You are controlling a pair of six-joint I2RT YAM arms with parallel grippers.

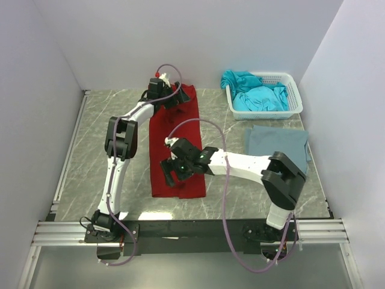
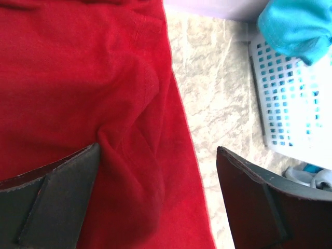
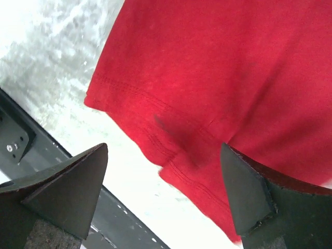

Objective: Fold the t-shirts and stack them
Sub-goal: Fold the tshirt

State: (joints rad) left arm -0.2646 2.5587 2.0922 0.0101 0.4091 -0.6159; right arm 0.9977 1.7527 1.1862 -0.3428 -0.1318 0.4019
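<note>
Marbled surface [image 1: 96,150] carrying the dark red t-shirt [image 1: 174,114] as a long strip at centre, the folded grey-blue t-shirt [image 1: 277,141] well to its right. Left pincer [image 2: 158,150] spread over the far end, right pincer [image 3: 163,148] spread over the near hem, neither pinching cloth. A clean crosswise fold likely requires gripping all layers and keeping side edges aligned.

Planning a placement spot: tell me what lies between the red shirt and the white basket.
Only bare marble tabletop separates the red shirt from the white basket, seen in the left wrist and top views.
</note>
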